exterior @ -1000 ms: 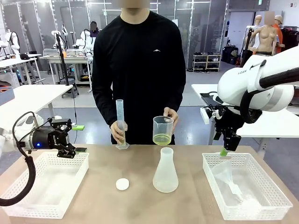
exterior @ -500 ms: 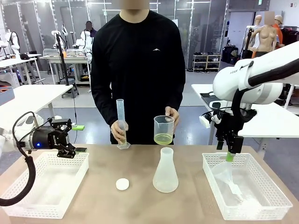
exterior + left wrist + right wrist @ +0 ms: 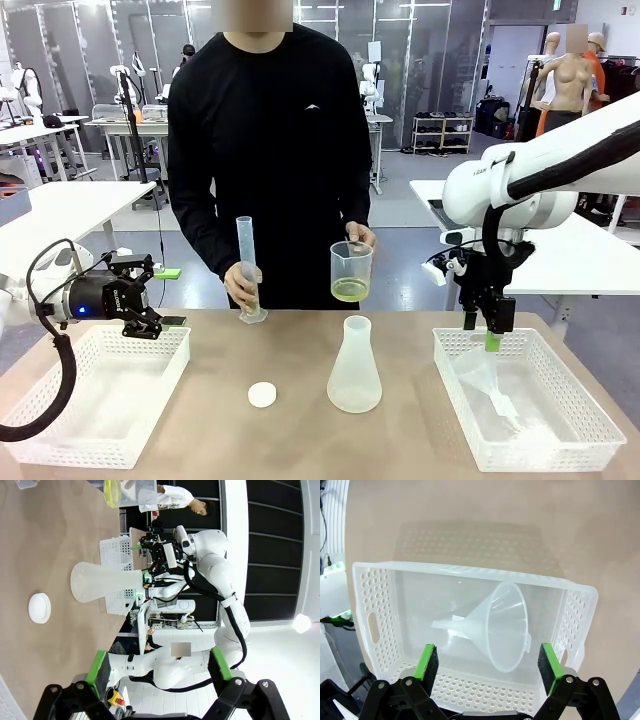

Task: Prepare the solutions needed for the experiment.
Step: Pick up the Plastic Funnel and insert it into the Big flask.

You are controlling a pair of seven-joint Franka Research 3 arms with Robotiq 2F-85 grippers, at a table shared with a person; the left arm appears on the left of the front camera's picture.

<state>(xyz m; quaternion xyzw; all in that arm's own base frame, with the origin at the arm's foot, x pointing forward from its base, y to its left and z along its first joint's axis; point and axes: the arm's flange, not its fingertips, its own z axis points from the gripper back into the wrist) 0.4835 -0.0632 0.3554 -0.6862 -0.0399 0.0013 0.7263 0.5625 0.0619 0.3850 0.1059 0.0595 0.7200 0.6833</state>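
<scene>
The solutions (image 3: 350,290) are a little yellow-green liquid in a clear beaker that the person holds above the table's far edge; they also show in the left wrist view (image 3: 114,492). The person's other hand stands a graduated cylinder (image 3: 246,265) on the table. A frosted conical flask (image 3: 354,366) (image 3: 100,582) stands mid-table, with a white cap (image 3: 262,395) to its left. My right gripper (image 3: 487,335) (image 3: 488,662) hangs open over a clear funnel (image 3: 502,627) (image 3: 485,375) lying in the right basket. My left gripper (image 3: 172,297) (image 3: 160,665) is open, level and holds nothing.
A white perforated basket (image 3: 60,455) lies at the left under my left gripper. The right basket (image 3: 590,395) (image 3: 375,610) holds the funnel. The person stands close at the far edge, hands over the table.
My right gripper has moved down over the funnel's end of the basket. The person has shifted left with the cylinder. My left arm has not moved.
</scene>
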